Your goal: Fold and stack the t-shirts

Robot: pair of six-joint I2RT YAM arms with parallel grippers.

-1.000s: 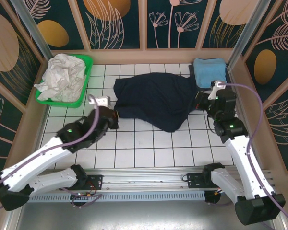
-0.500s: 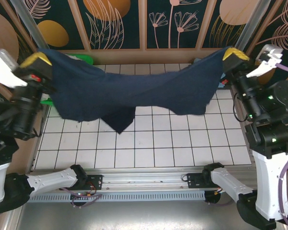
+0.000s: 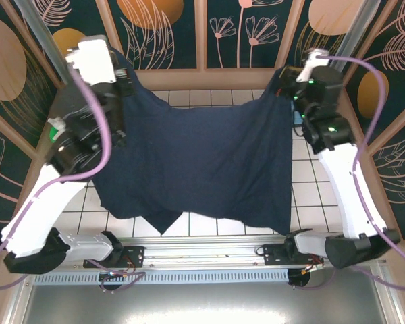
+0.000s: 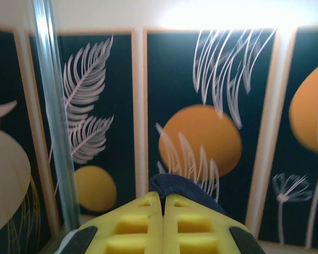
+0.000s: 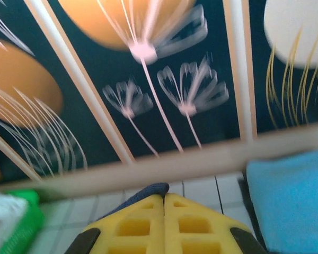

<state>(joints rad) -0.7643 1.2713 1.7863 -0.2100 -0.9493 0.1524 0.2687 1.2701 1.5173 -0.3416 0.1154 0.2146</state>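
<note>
Quick update on the fold job. A second ago the navy t-shirt (image 3: 196,169) was a crumpled heap toward the far side of the tiled table (image 3: 324,202), with both my arms down low at its ends. Then I hauled it up, and by this moment it hung as one wide sheet above the table. The top edge was stretched along the table's far edge, and the loose hem sagged toward its near edge.

My left gripper (image 4: 163,200) was pressed together with a lip of navy cloth poking out past the yellow pads. My right gripper (image 5: 164,197) was clamped the same way on the other corner.

So the shake-out looked about done to me. The shirt was opened up instead of bunched, though the bottom edge was still ragged, with one corner dangling lower on the left. I figured the next thing was laying it down flat on the table.

The light blue t-shirt (image 5: 291,196) sat at the table's far right corner. The white one (image 5: 0,217) sat in the green basket (image 5: 26,225) at the far left.
</note>
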